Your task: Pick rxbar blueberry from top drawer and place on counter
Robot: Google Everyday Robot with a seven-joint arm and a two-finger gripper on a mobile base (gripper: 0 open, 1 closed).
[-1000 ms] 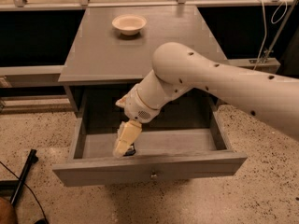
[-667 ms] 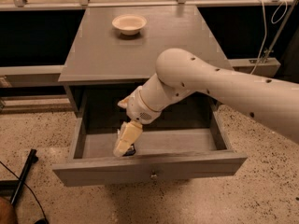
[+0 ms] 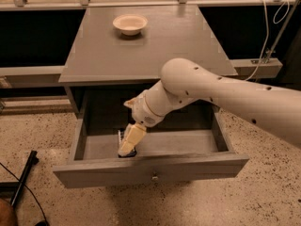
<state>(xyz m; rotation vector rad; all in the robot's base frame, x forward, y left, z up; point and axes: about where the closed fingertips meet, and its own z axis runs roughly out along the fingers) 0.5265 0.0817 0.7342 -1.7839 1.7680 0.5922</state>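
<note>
Down in one top drawer (image 3: 188, 165), one claw (image 3: 127, 148) at one rxbar blueberry (image 3: 132, 153), grip unclear; one bowl (image 3: 130, 24) on counter (image 3: 155, 53).

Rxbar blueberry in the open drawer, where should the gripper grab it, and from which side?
Across its narrow width, coming straight down from above: the rxbar blueberry seems to lie flat on the top drawer floor, front left, mostly hidden under the gripper.
</note>
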